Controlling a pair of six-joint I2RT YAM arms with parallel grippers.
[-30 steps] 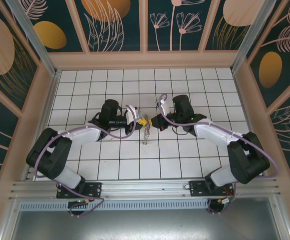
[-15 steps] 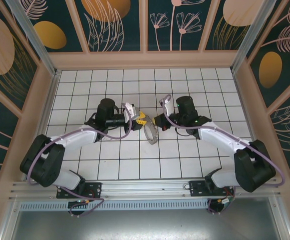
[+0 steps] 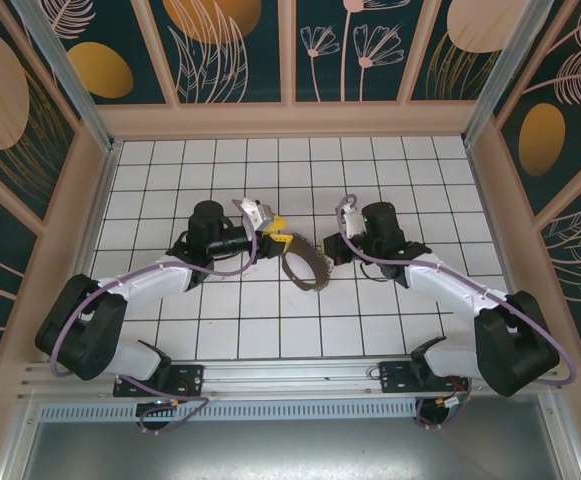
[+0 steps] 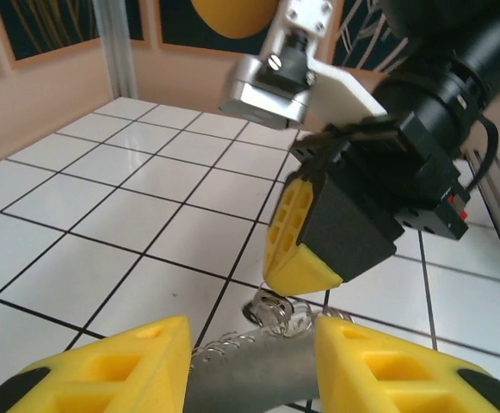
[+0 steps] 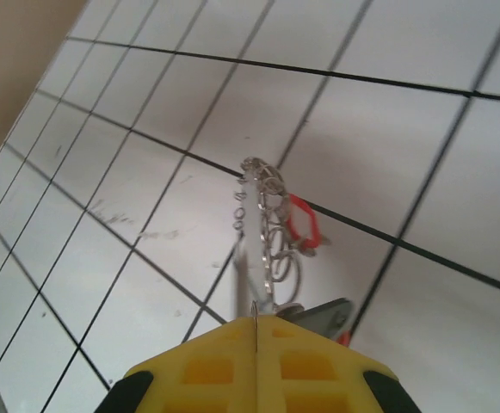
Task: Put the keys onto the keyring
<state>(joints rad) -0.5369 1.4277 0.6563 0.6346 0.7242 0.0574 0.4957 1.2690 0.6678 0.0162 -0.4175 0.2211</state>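
The keyring (image 3: pixel 296 272) is a thin silvery hoop fringed with small metal pieces, hanging tilted over the middle tiles. My right gripper (image 3: pixel 328 250) is shut on its rim from the right. In the right wrist view the closed yellow jaws of the right gripper (image 5: pixel 256 344) pinch the keyring (image 5: pixel 262 225), and one of the keys (image 5: pixel 301 225), red-headed, hangs on it. My left gripper (image 3: pixel 278 236) sits just left of the hoop, open. In the left wrist view its yellow fingers (image 4: pixel 103 370) stand apart around the keyring (image 4: pixel 280 315), not touching it.
White tiled floor (image 3: pixel 220 330) with black grid lines, enclosed by peach walls (image 3: pixel 290 120) at the back and both sides. A metal rail (image 3: pixel 290 375) runs along the near edge by the arm bases.
My left gripper has opened and let go of the hoop. The right gripper has drawn back to the right with the keyring, which swung from edge-on to a broader tilt.
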